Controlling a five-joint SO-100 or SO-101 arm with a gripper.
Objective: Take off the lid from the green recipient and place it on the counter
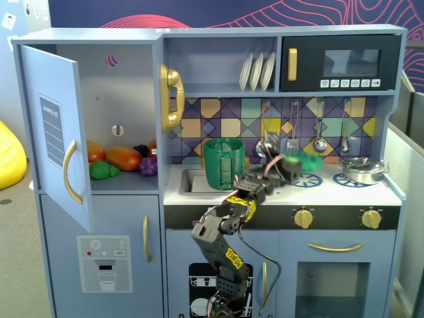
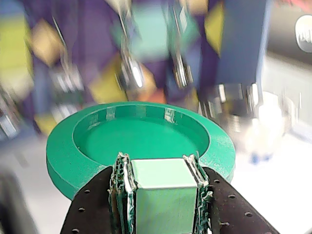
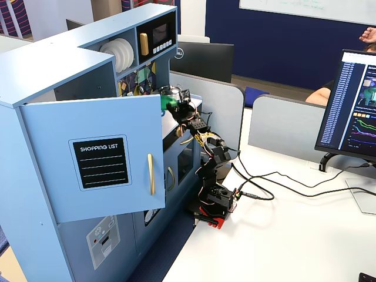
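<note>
One green lid [image 2: 141,141] riding clamped in the gripper [image 2: 163,190], lifted clear of the green recipient [image 1: 223,163].

Gripping the lid's square knob between closed jaws in the wrist view, rim turned up toward the camera. Hanging blurred in a fixed view [image 1: 308,161] to the right of the recipient, above the white counter [image 1: 318,191] and short of the silver pan [image 1: 361,169]. Standing open-topped in the sink [image 1: 189,182], the recipient upright. Showing only partly past the open cupboard door [image 3: 106,170] in a fixed view, the arm [image 3: 211,164] reaching in.
</note>
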